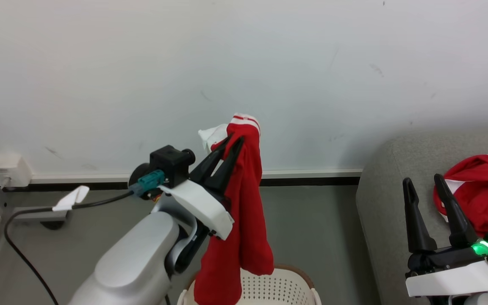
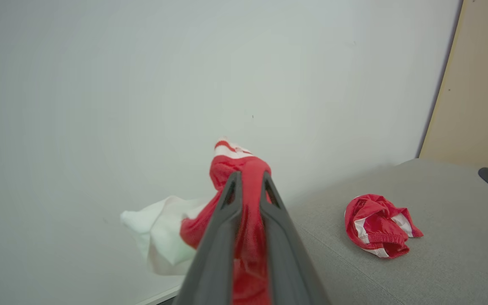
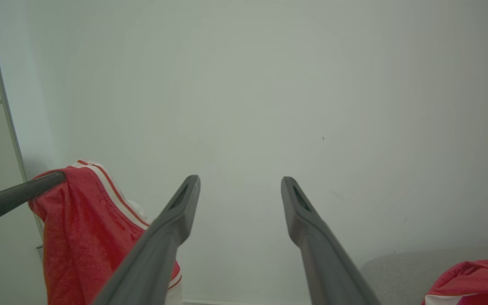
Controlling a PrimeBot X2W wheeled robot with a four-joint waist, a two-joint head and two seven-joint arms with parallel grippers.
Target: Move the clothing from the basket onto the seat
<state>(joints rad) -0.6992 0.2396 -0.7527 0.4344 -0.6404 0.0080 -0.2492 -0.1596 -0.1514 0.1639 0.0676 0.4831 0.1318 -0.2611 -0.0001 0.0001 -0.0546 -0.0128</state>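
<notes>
**Left gripper pinches a red garment above the basket; right gripper stands wide open**

At the bottom centre of the head view, the basket (image 1: 288, 284) shows its perforated cream wall and brown rim. The lower end of a red garment (image 1: 244, 220) hangs in front of it. Whether the cloth touches the basket cannot be told.

At the lower right, the right gripper (image 1: 422, 179) points up the frame. Its two dark fingers are spread wide with nothing between them.

In the middle of the frame, on a pale arm rising from the lower left, the left gripper (image 1: 236, 138) has its fingers drawn almost together. They pinch the red garment just below its white-striped top edge, and the fabric drapes down from there. In the left wrist view the red cloth is squeezed between the two fingers, and a white panel hangs at the lower left.

Further back on the right is the seat (image 1: 379, 203), grey and coarse-woven. A second red garment (image 1: 477, 190) lies crumpled on it near the right edge. Beyond are the grey floor (image 1: 311, 220) and the white wall (image 1: 227, 63).
</notes>
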